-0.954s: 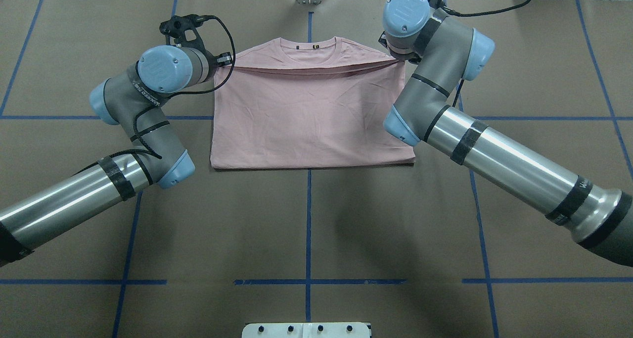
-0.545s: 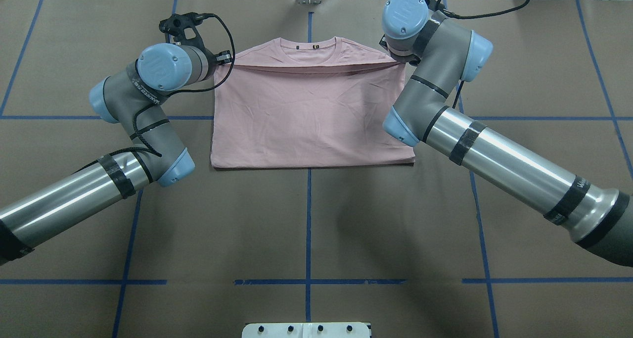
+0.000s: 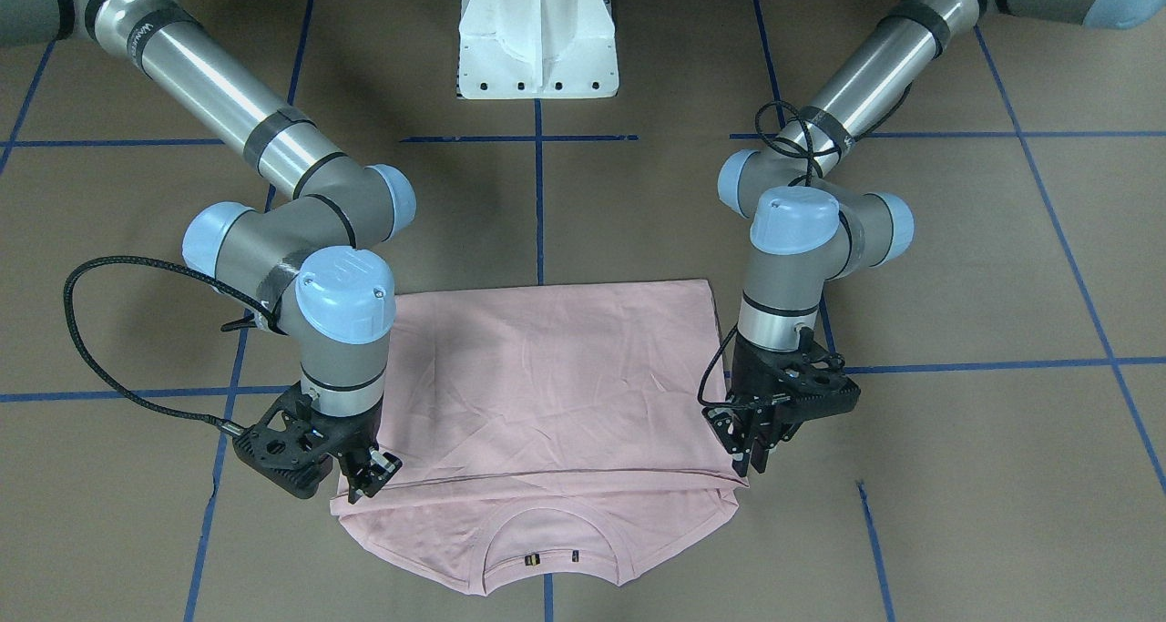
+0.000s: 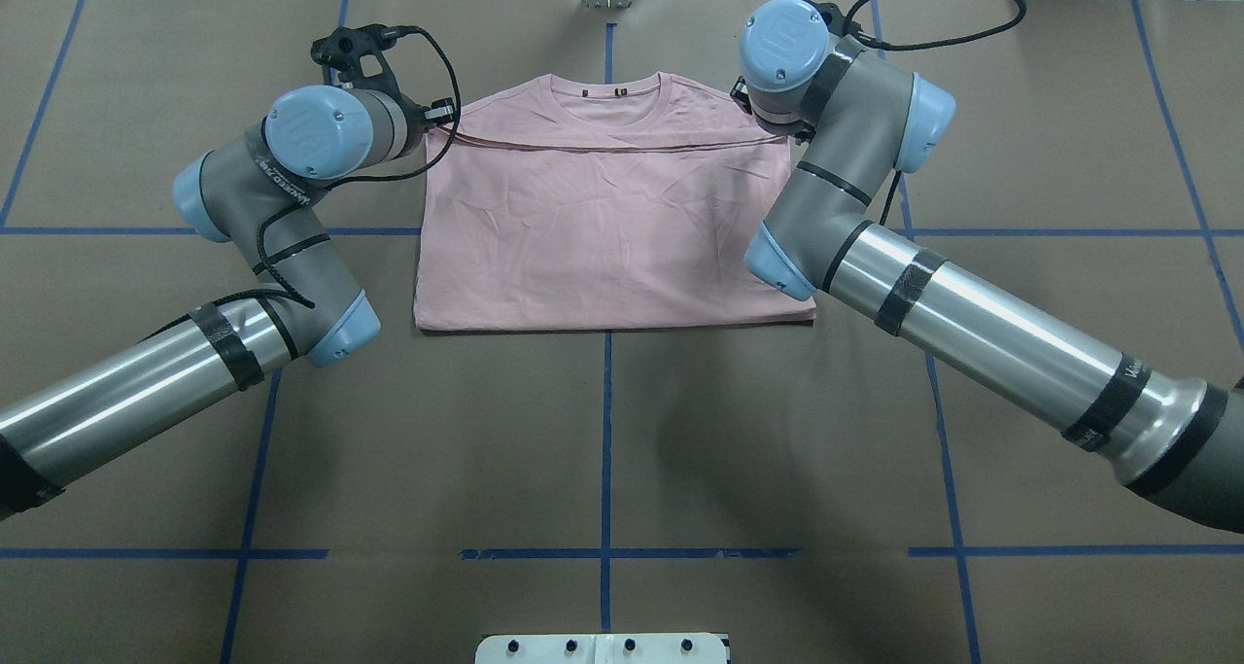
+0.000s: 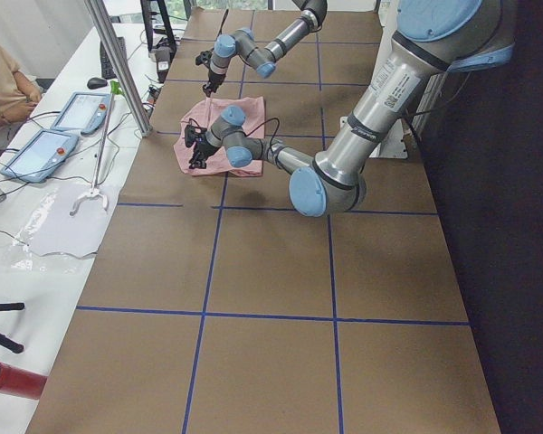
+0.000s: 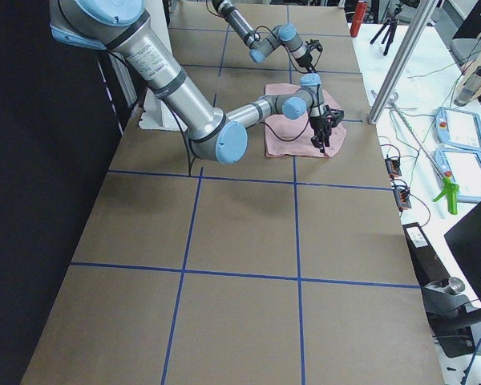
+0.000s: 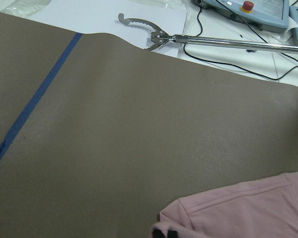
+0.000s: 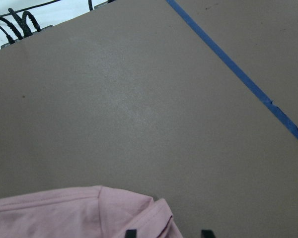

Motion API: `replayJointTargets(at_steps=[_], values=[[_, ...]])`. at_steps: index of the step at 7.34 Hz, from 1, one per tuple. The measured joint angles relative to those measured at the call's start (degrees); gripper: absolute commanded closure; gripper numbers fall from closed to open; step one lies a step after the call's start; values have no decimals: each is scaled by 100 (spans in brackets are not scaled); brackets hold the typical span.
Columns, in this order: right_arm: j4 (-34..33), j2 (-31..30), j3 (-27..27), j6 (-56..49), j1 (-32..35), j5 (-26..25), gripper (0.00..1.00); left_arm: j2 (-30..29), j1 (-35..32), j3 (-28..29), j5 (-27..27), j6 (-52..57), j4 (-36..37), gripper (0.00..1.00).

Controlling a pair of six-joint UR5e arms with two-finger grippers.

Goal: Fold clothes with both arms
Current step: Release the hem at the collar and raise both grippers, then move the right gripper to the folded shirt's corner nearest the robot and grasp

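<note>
Front-facing view: a pale pink T-shirt (image 3: 547,376) lies folded on the brown table (image 3: 956,267) toward 6 o'clock, with its collar nearest the camera. The left arm (image 3: 792,267) enters from 1 o'clock, bends at the elbow and points its wrist down at a slant. The left gripper (image 3: 754,458) stands at the folded layer's 4 o'clock corner. The right arm (image 3: 273,148) enters from 11 o'clock with its wrist also slanted, and the right gripper (image 3: 372,478) is at the 8 o'clock corner.

Overhead view: both arms reach the shirt's far corners, and the folded layer stops short of the collar.

Side views: both wrists hang over the shirt, but the jaws are too small to judge.

Left wrist view: at 6 o'clock, the fingertips (image 7: 159,233) are slightly parted on the shirt's corner.

Right wrist view: the fingertips (image 8: 131,232) stand apart, released, with the cloth corner lying loose between them.
</note>
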Motion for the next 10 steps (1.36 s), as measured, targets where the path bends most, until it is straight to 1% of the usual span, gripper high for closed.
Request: replayJointTargets(at_steps=[1,2,3,4,5,6,7,9,10], values=[[2,-87,226,-1,9,69,0,11,-36,-55,-66,-4,-39,60],[4,-346,718,10,15,230,0,36,-101,-146,-258,-6,-100,60],[3,-795,1454,51,-31,462,0,130,-175,-300,-495,-5,-137,60],[1,-1327,2246,219,-178,668,0,265,-223,-482,-621,-1,-149,61],[3,-1791,2889,558,-372,767,17,346,-255,-581,-672,1,-153,61],[4,-2152,3330,937,-555,805,33,385,-295,-622,-714,1,-154,61],[5,-2392,3532,1260,-700,810,38,420,-338,-636,-785,2,-150,62],[-1,-2553,3538,1816,-931,795,38,555,-443,-647,-1094,7,-126,62],[-2,-2574,3502,1928,-987,791,38,587,-477,-649,-1221,7,-105,62]])
